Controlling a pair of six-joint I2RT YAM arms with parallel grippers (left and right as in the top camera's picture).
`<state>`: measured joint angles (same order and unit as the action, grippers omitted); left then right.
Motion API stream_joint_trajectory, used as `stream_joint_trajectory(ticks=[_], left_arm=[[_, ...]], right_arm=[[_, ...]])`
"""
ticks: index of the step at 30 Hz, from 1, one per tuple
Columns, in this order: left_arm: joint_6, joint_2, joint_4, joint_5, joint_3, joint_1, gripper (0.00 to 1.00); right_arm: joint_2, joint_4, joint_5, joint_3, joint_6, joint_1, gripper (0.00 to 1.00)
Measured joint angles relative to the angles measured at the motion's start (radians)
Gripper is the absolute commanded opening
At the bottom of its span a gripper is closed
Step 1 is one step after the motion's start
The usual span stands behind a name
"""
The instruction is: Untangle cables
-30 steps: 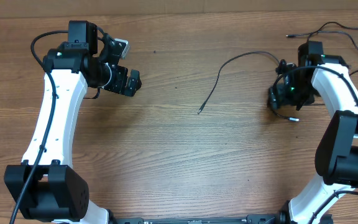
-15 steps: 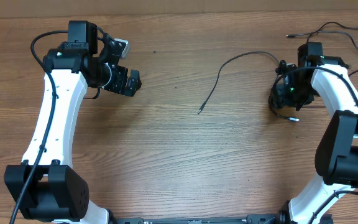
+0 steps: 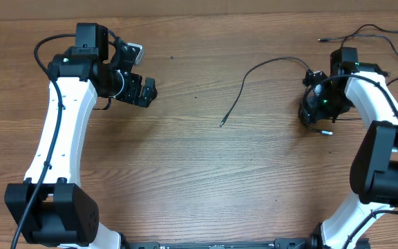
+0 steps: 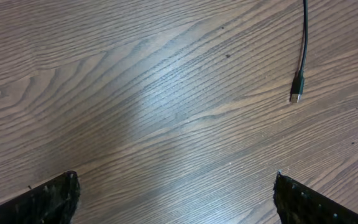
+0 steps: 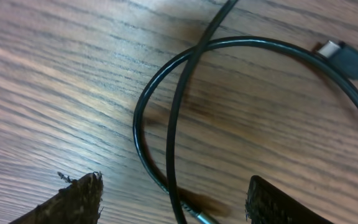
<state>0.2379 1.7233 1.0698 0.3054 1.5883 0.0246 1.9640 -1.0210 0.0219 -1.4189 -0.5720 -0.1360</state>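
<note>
From above, the left pincer (image 3: 142, 90) hangs over the table (image 3: 185, 173), well apart from the cables (image 3: 244, 77). The right pincer (image 3: 314, 111) is low over their middle.

Left wrist: the fingers are wide apart, nothing between them – a plug (image 4: 296, 96) lies ahead, to the right.

Right wrist: the fingers are apart – a crossed cable loop (image 5: 143, 112) lies ahead of them, not gripped.
</note>
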Motion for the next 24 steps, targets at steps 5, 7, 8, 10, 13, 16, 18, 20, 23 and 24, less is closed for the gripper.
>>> stream_joint_trajectory(ticks=[5,7,8,10,13,16,18,20,23,24], left_arm=[[0.000,0.000,0.000,0.000,0.000,0.000,1.00],[0.000,0.000,0.000,0.000,0.000,0.000,1.00],[0.000,0.000,0.000,0.000,0.000,0.000,1.00],[0.000,0.000,0.000,0.000,0.000,0.000,1.00],[0.000,0.000,0.000,0.000,0.000,0.000,1.00],[0.000,0.000,0.000,0.000,0.000,0.000,1.00],[0.000,0.000,0.000,0.000,0.000,0.000,1.00],[0.000,0.000,0.000,0.000,0.000,0.000,1.00],[0.000,0.000,0.000,0.000,0.000,0.000,1.00],[0.000,0.000,0.000,0.000,0.000,0.000,1.00]], right_arm=[[0.016,0.011,-0.002,0.001,-0.070,0.000,0.36],[0.018,0.019,-0.003,0.001,-0.089,0.000,0.25],[0.018,0.019,-0.003,0.001,-0.093,0.000,0.22],[0.018,0.021,-0.004,0.001,-0.104,0.000,0.18],[0.018,0.023,-0.003,0.001,-0.112,0.000,0.04],[0.018,0.022,-0.003,0.001,-0.109,0.000,0.04],[0.018,0.023,-0.003,0.001,-0.109,0.000,0.04],[0.018,0.022,-0.003,0.001,-0.101,-0.002,0.04],[0.022,0.016,-0.002,-0.019,-0.061,-0.019,0.04],[0.025,0.013,-0.001,-0.037,-0.039,-0.031,0.04]])
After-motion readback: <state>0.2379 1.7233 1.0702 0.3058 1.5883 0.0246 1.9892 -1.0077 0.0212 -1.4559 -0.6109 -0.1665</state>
